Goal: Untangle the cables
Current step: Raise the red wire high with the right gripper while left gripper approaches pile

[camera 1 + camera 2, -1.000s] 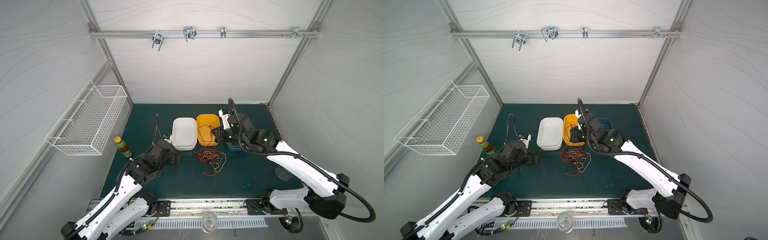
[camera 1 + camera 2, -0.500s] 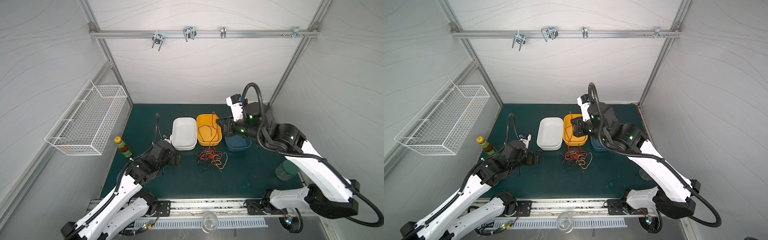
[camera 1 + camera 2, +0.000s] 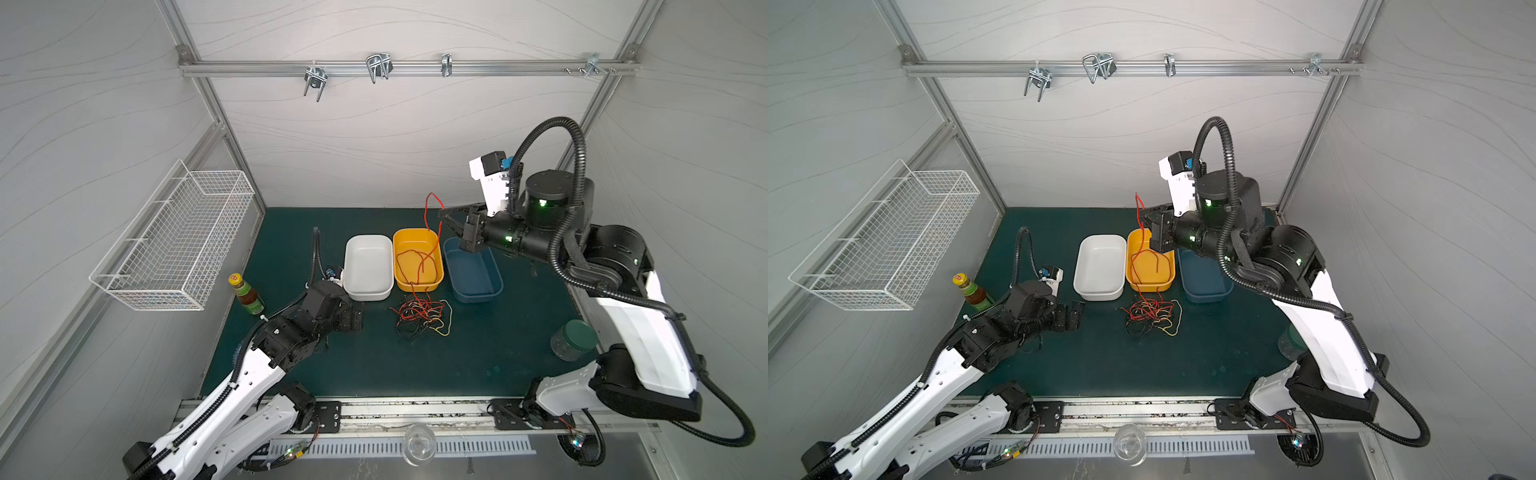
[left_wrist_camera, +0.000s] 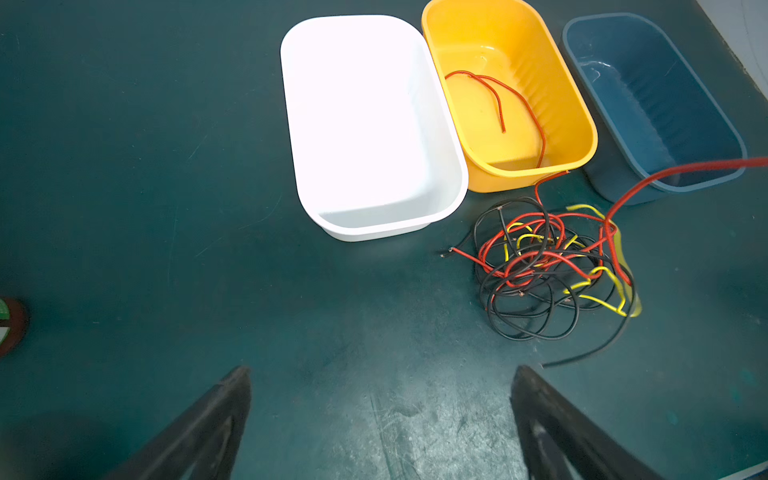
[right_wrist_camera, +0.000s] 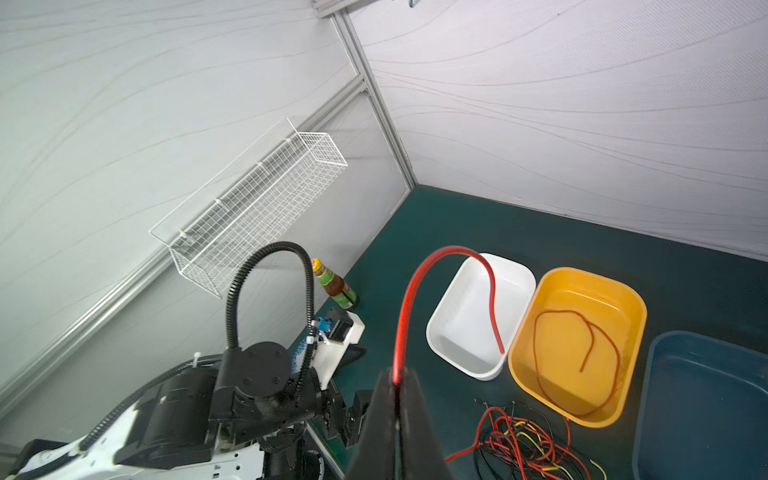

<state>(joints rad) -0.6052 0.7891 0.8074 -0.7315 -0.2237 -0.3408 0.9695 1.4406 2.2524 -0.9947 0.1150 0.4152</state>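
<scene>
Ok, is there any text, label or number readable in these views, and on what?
None can be read.
Sauce bottle: green label and a red mark on the yellow cap, too small and blurred to read.
White camera mount on the right arm: tiny dark marks, too small to read.

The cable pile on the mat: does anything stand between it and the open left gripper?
Nothing visible does. Only bare green mat lies between the left gripper and the cable pile; the white tub stands beside that path, not in it.
</scene>
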